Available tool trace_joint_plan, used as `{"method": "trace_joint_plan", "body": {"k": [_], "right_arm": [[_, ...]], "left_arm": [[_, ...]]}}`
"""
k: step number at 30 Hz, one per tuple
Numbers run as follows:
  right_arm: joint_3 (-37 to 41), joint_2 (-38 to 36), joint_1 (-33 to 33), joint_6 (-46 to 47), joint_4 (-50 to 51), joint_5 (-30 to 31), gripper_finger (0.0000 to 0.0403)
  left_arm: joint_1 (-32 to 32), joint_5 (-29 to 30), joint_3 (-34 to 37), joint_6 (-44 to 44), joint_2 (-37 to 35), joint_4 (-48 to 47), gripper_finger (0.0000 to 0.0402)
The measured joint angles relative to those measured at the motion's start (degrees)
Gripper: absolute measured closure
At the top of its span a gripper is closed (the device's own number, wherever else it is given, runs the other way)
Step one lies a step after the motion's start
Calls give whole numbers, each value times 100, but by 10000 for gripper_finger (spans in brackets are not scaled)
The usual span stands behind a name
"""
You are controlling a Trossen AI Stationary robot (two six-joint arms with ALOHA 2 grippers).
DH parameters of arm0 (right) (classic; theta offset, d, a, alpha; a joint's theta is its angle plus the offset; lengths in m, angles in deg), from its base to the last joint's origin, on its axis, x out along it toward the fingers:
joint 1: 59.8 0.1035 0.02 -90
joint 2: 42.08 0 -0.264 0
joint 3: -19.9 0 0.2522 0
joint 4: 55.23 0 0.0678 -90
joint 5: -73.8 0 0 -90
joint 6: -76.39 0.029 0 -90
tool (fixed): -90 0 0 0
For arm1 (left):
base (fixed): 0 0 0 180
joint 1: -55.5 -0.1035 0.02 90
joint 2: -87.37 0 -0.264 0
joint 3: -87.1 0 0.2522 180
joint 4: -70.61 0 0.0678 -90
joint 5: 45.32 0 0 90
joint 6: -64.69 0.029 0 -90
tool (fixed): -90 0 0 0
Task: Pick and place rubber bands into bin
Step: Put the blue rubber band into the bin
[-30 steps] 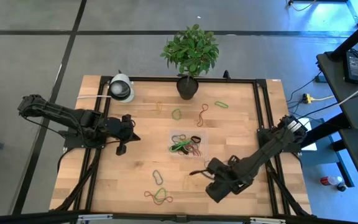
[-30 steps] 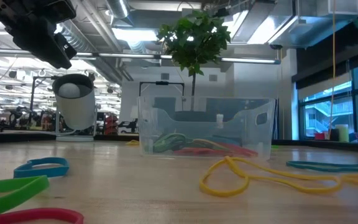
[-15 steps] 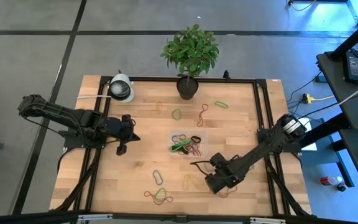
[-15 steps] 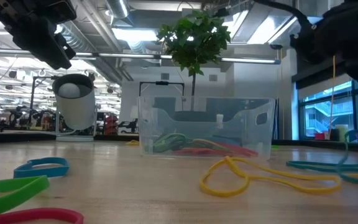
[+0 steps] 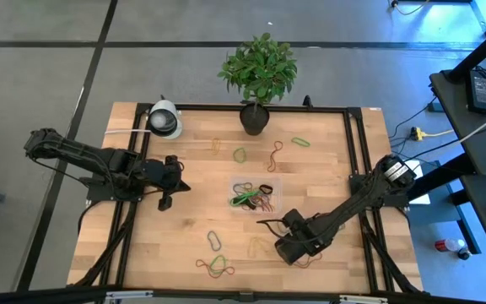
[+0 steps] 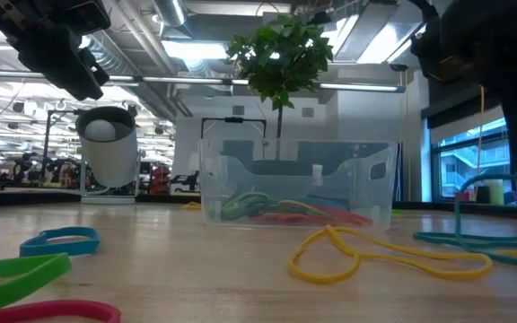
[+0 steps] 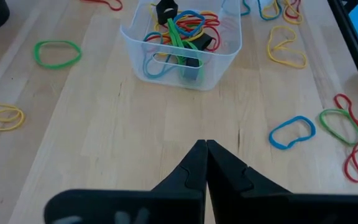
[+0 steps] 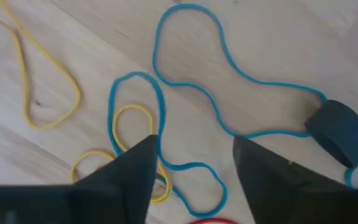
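Observation:
The bin (image 5: 256,196), a small clear tray, sits mid-table and holds several coloured rubber bands (image 7: 180,31). More rubber bands lie loose around it: green (image 5: 240,154), yellow (image 6: 384,256), blue (image 7: 291,132). My right gripper (image 8: 194,165) stands open near the table's front right (image 5: 283,247), its fingers pointing down over a blue band (image 8: 156,50) and yellow bands (image 8: 48,106). One strand of a blue band (image 6: 456,211) rises upright under that arm. My left gripper (image 7: 205,149) is shut and hovers left of the bin (image 5: 165,201), holding nothing. My right gripper comes at the blue band from above, one finger (image 8: 135,168) covering part of the loop (image 8: 160,134). The finger hides that spot, so I cannot tell whether it touches the band. The rest of the loop lies slack on the table.
A dark plant pot (image 5: 255,118) and a white round device (image 5: 165,120) stand at the far edge. Black frame rails (image 5: 357,152) run along the table's sides. A wide dark band (image 8: 340,130) stands on edge beside the blue one.
My right gripper has moved a little toward the table's left and far side, nearer the bin, and has come into the low view at the right. The upright blue strand under it has shifted leftward in that view.

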Motion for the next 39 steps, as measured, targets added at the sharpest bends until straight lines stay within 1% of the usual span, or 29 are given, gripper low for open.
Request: {"method": "trace_joint_plan", "body": {"k": [2, 4, 8, 9, 11, 13, 14, 15, 17, 19, 21, 24, 27, 32, 35, 37, 39], "right_arm": [[0, 0, 0, 6, 2, 0, 170], [0, 0, 0, 37, -14, 0, 159], [-3, 0, 0, -77, -509, 165, 155], [-8, 0, 0, -125, -468, 194, 156], [-13, 0, -1, 119, -7, 167, 162], [-2, 0, -9, 687, 543, 87, 173], [0, 0, -9, 936, 626, 90, 178], [0, 0, -9, 984, 536, 159, 184], [0, -6, -7, 575, 60, 358, 193], [0, -19, -7, 36, -539, 424, 201], [-7, -20, -7, -265, -819, 452, 208], [-5, -22, -23, 3, -329, 471, 218], [-2, -17, -74, 330, 94, 725, 226], [2, 11, -277, 326, 435, 979, 235], [242, 9, -435, 287, 245, 988, 241], [500, 13, -539, 193, -182, 881, 244], [782, 13, -638, -62, -773, 623, 245]], "left_arm": [[0, 0, 0, 3, 0, 0, 400], [0, 0, 0, 2, 0, 0, 399], [0, 0, 0, 1, 0, 0, 400], [0, 0, 0, -1, 0, 0, 401], [0, 0, 0, -14, 0, 0, 400], [0, 0, 0, -14, 0, 0, 399], [0, 0, 0, -12, 0, 0, 399], [0, 0, 0, -12, 0, 0, 399], [0, 0, 0, -16, 0, 0, 400], [0, 0, 0, -16, 0, 0, 400], [0, 0, 0, -10, 0, 0, 399], [0, 0, 0, -8, 0, 0, 400], [0, 0, 0, -5, 0, 0, 401], [0, 0, 0, -3, 1, 0, 399], [0, 0, 0, -3, 1, 2, 401], [0, 0, 0, -3, 2, 1, 400], [0, 0, 0, -3, 2, 0, 399]]}}
